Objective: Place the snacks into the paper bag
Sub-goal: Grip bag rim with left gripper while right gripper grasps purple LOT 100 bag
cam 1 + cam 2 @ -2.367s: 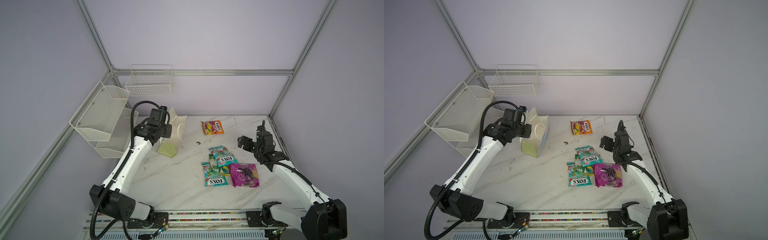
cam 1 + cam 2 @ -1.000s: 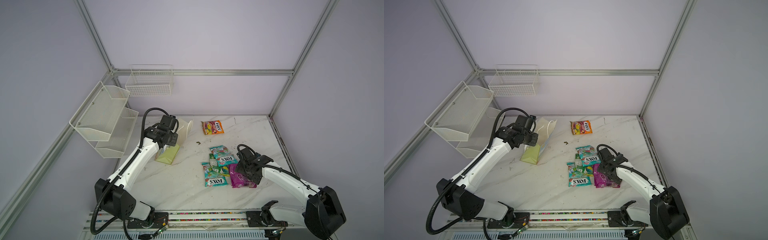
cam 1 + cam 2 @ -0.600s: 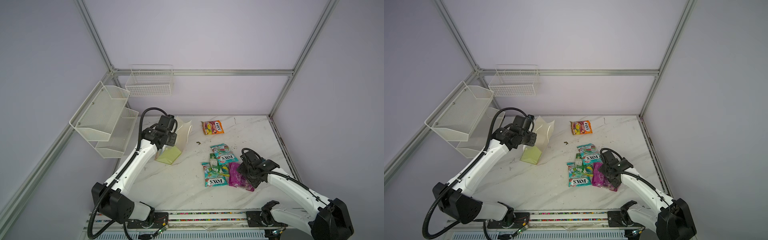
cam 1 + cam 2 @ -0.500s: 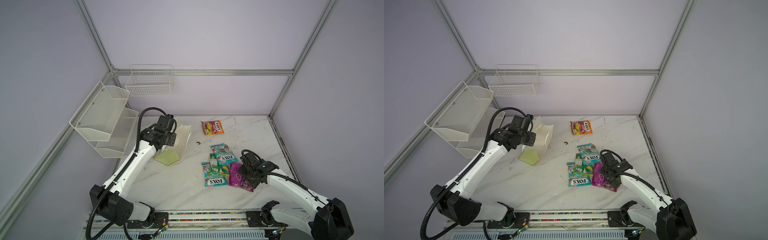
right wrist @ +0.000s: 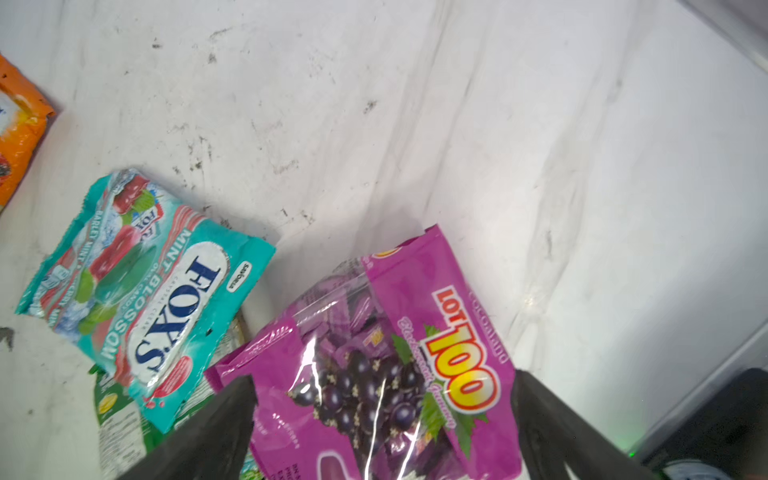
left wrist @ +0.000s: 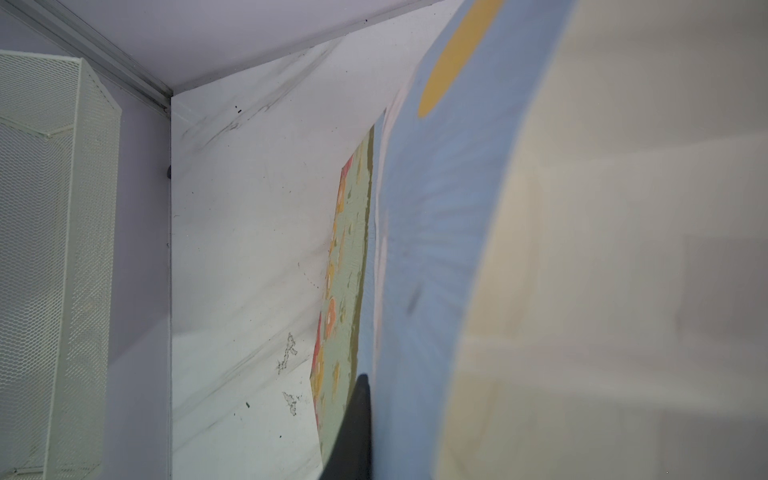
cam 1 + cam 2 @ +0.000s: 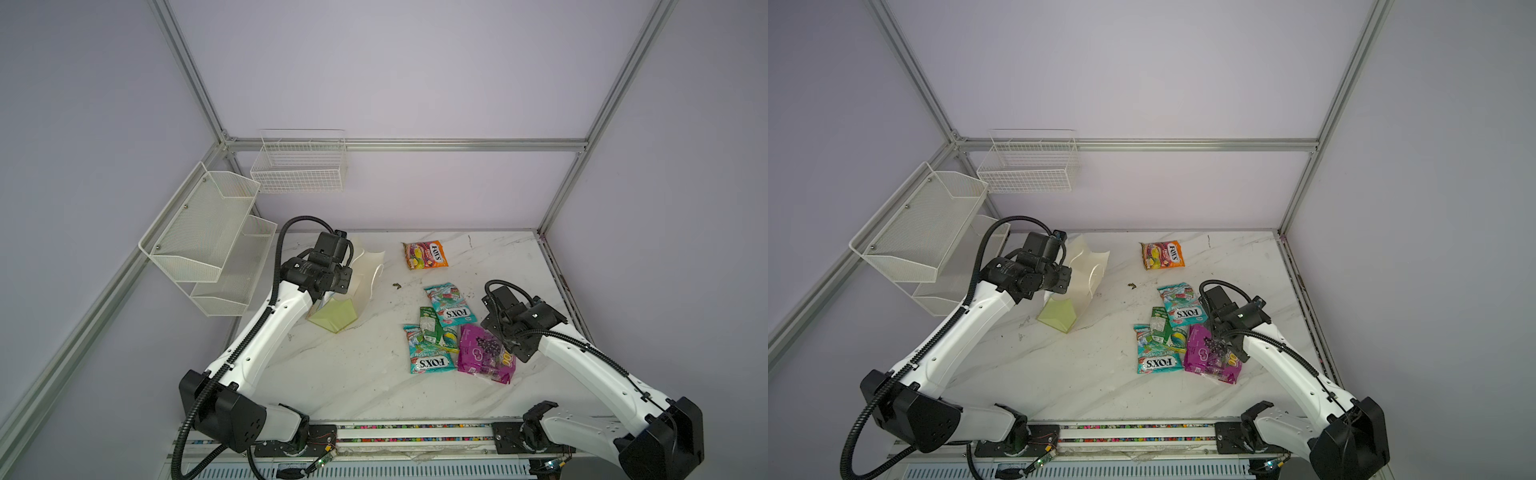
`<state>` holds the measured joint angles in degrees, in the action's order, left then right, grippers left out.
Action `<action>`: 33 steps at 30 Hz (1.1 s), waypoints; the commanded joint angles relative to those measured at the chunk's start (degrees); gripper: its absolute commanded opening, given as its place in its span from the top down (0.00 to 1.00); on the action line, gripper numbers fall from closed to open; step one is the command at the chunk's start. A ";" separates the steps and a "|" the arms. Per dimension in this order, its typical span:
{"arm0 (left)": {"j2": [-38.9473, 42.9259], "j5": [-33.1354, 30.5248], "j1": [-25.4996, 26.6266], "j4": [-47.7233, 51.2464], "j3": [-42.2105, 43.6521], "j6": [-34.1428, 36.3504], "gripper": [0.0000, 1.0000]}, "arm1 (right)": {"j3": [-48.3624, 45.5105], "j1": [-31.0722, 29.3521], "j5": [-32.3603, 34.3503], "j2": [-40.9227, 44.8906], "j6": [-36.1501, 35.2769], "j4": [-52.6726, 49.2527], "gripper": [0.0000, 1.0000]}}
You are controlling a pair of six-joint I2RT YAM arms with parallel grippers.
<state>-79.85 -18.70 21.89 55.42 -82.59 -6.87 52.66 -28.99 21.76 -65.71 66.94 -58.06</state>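
The right gripper [image 5: 382, 386] has now come down, jaws wide on both sides of the magenta packet [image 7: 484, 353] lying on the table [image 7: 332, 374], while the left gripper [image 7: 348, 286], pinched on its rim, has tipped the paper bag [image 7: 365, 274] open, so I think the loading can begin.

Left arm [image 7: 270, 328] stretches up and away from its base, wrist bent over, and the left gripper [image 7: 348, 287] is clamped tight on the bag [image 7: 368, 270] wall (one dark finger [image 6: 353, 419] is all the wrist camera catches). Over on the other side, the right arm [image 7: 590, 365] reaches forward and inward, wrist tipped down, right gripper [image 5: 382, 378] spread wide, fingers [image 5: 224, 415] straddling the purple packet [image 5: 374, 332].
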 commanded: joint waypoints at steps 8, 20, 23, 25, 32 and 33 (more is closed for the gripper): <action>1.15 -0.74 0.26 -0.66 1.90 -0.72 1.00 | -3.79 -0.29 2.76 -1.63 0.17 -4.98 0.03; 2.25 -3.68 0.21 -0.75 2.59 -0.25 1.00 | -6.16 -0.36 -7.24 -14.95 -6.02 14.05 0.03; 2.33 -4.56 0.26 -0.75 2.53 0.06 1.00 | -7.16 -0.45 -9.84 -17.45 -5.78 17.57 0.05; 2.29 -5.02 0.26 -0.83 2.61 0.19 1.00 | -8.14 -0.66 -11.71 -18.72 -4.55 20.40 0.11; 1.38 -5.65 0.26 -0.94 1.52 0.46 1.00 | -8.66 -2.30 -15.27 -20.67 -0.09 29.37 0.44; 1.32 -5.78 0.26 -0.93 1.40 0.46 1.00 | -8.02 -2.45 -14.89 -21.01 0.07 29.50 0.46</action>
<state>-79.53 -23.14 21.89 55.40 -81.78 -6.81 46.70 -29.67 16.01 -82.91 63.92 -34.39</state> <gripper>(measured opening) 0.065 0.558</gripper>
